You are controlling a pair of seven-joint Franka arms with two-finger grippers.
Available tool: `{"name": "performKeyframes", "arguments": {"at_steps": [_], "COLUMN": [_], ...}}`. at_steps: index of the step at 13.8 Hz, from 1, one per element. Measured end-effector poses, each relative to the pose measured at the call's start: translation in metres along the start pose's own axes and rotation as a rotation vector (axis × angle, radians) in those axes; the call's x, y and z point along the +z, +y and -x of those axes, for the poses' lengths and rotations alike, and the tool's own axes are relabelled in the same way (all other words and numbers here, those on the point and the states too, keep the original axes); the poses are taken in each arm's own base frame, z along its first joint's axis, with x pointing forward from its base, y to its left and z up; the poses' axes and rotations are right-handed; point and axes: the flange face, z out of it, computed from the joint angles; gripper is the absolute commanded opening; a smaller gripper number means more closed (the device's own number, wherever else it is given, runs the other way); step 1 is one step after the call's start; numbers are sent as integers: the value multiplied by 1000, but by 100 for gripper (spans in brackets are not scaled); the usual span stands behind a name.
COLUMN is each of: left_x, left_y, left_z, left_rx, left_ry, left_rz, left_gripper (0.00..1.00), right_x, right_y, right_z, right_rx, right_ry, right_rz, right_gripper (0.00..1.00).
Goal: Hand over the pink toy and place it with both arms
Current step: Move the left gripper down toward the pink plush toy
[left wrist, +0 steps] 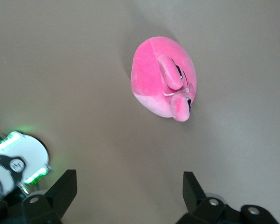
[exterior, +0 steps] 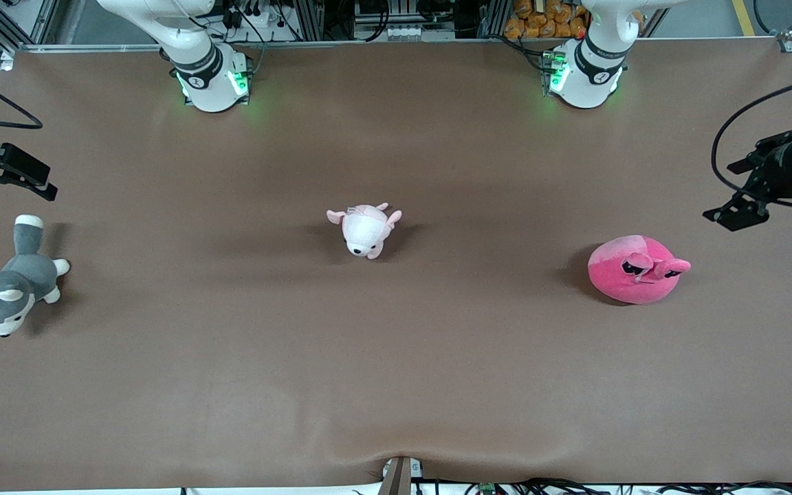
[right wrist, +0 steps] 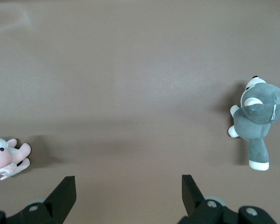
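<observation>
The pink toy [exterior: 634, 268], a round hot-pink plush with black eyes and a snout, lies on the brown table toward the left arm's end. It also shows in the left wrist view [left wrist: 164, 77]. My left gripper [exterior: 746, 196] hangs open and empty in the air at that end of the table, beside the toy and apart from it; its fingers [left wrist: 65, 186] frame bare table. My right gripper [exterior: 21, 177] is open and empty in the air at the right arm's end, above the table near the grey husky; its fingers [right wrist: 65, 191] frame bare table.
A grey-and-white husky plush [exterior: 14, 278] lies at the right arm's end, also in the right wrist view [right wrist: 257, 119]. A small pale pink-and-white plush [exterior: 365, 229] lies mid-table, partly in the right wrist view [right wrist: 7, 157]. The arm bases [exterior: 210, 75] stand along the table's top edge.
</observation>
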Motion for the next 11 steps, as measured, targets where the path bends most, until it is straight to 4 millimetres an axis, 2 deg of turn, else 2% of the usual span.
{"name": "performKeyframes", "arguments": {"at_steps": [5, 9, 11], "left_x": [29, 80, 104], "left_y": [12, 23, 30], "left_z": [-13, -66, -84], "left_rx": [-159, -245, -270], "left_ry": [-38, -98, -132], "left_rz": [-19, -35, -39], "left_gripper": [100, 100, 100], "right_x": [0, 0, 0], "right_y": [0, -1, -1], "right_z": [0, 0, 0], "right_rx": [0, -1, -1], "right_ry": [1, 1, 0], "right_rz": [0, 0, 0], "right_gripper": [100, 100, 100]}}
